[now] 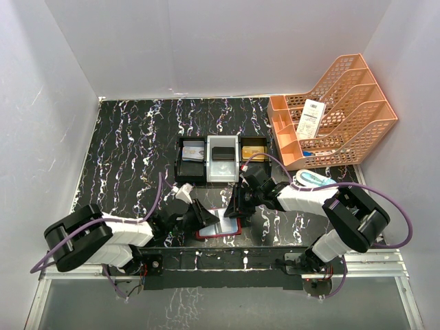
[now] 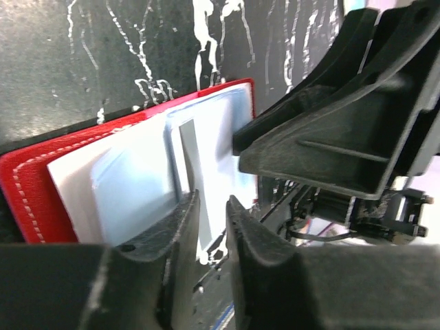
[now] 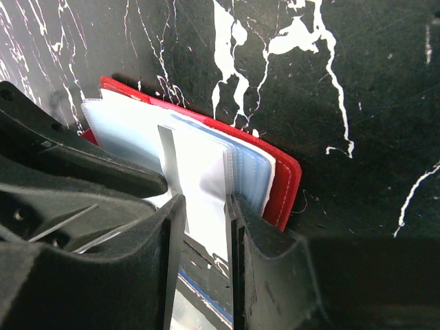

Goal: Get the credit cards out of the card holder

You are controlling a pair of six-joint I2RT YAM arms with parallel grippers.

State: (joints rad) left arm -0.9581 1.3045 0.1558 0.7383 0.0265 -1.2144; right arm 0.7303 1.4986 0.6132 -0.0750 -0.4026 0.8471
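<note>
The card holder (image 1: 218,227) lies open near the table's front edge, its red cover (image 2: 27,185) (image 3: 285,180) under a stack of clear pale-blue sleeves (image 2: 130,179) crossed by a grey strip. Whether the sleeves hold credit cards I cannot tell. My left gripper (image 1: 201,214) (image 2: 212,203) hovers over the sleeves' near edge, its jaws a narrow gap apart with nothing between. My right gripper (image 1: 237,209) (image 3: 206,201) faces it from the other side, open, with a sleeve leaf in its gap. Two credit cards, one light (image 1: 192,155) and one orange-gold (image 1: 253,150), lie in the tray.
The black-and-white three-compartment tray (image 1: 220,177) stands just behind the holder, with a dark item in its middle slot. An orange mesh file rack (image 1: 344,103) with a paper tag fills the back right. A white and blue object (image 1: 313,180) sits by the right arm. White walls enclose the table.
</note>
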